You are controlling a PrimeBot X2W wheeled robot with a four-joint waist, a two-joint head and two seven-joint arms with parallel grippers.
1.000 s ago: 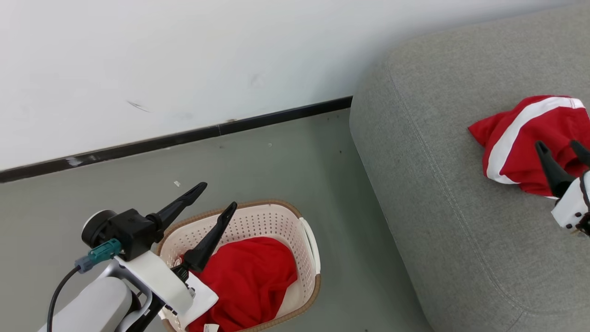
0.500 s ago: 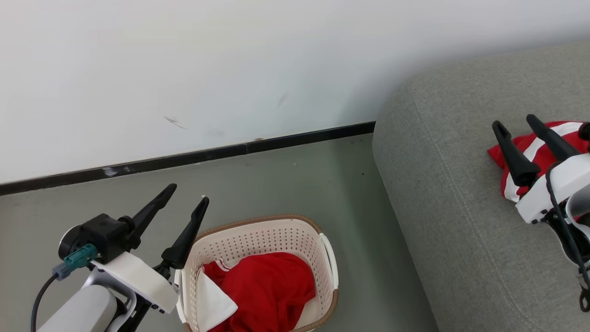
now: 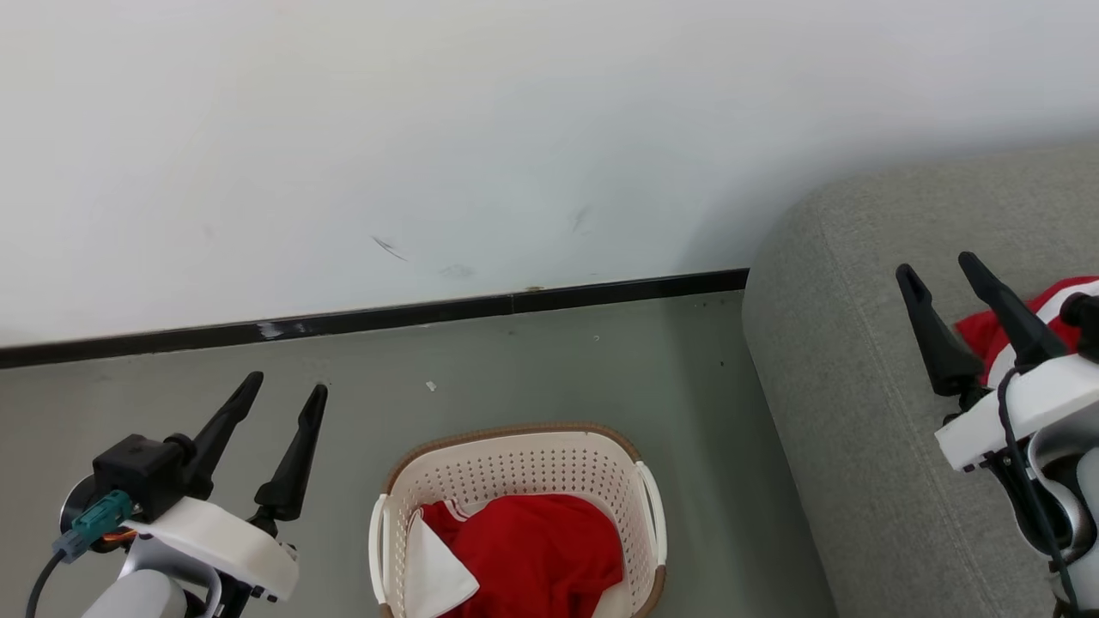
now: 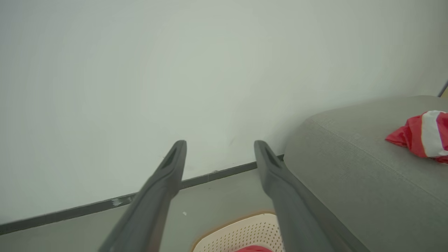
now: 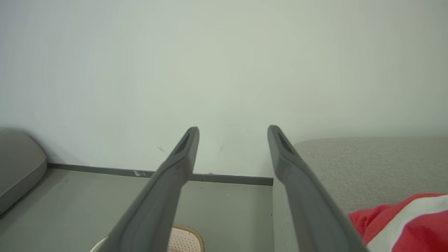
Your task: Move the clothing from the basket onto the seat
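The cream basket (image 3: 601, 459) stands on the floor at the bottom middle of the head view, with red clothing (image 3: 541, 558) and a white panel inside it. Another red garment with white stripes (image 3: 996, 335) lies on the grey-green seat (image 3: 841, 360) at the right, partly hidden by my right gripper (image 3: 940, 264). That gripper is open and empty, raised over the seat beside the garment. My left gripper (image 3: 285, 388) is open and empty too, left of the basket and clear of it. The striped garment (image 4: 425, 134) and the basket rim (image 4: 241, 224) appear in the left wrist view.
A white wall with a black baseboard (image 3: 361, 319) runs behind the basket. Grey floor (image 3: 515, 369) lies between the basket and the wall. In the right wrist view another grey cushion (image 5: 17, 168) sits at the far left.
The head camera has shifted, so the scene slid rightward and downward in the picture. My left gripper went from over the basket to its left side. My right gripper rose off the garment on the seat.
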